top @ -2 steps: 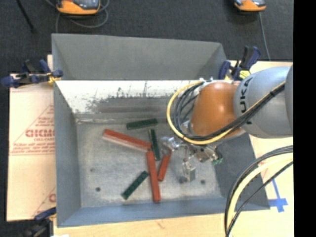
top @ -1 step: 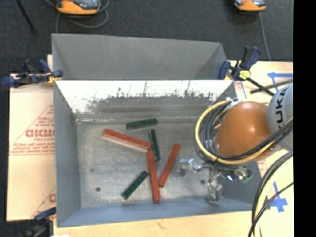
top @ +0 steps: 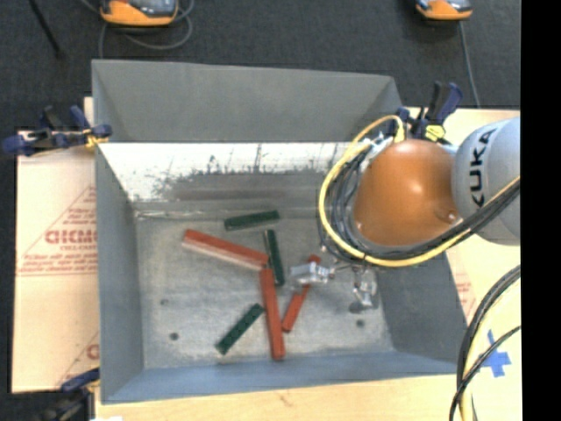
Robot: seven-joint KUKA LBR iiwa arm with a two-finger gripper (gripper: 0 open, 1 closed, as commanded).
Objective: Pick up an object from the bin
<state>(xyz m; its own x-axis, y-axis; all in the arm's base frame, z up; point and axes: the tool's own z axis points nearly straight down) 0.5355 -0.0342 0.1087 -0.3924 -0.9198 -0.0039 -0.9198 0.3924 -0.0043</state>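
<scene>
I've got the gripper point(top: 337, 286) low at centre-right of the bin point(top: 114, 261), claw spread wide, nothing in it. One finger sits right by the upper tip of a short red stick point(top: 295, 310), which lies just beside a long red stick point(top: 273, 318).

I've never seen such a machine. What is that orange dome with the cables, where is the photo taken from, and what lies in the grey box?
The camera looks down into a grey metal bin from above, slightly to one side. The orange dome with cables is a cover on the wrist of a robot arm reaching in from the right. Beneath it is the end effector, two fingers standing apart with nothing between them. On the bin floor lie red and green sticks: a short red stick beside one finger, a long red stick and a dark green stick just past it. Nothing is held.
</scene>
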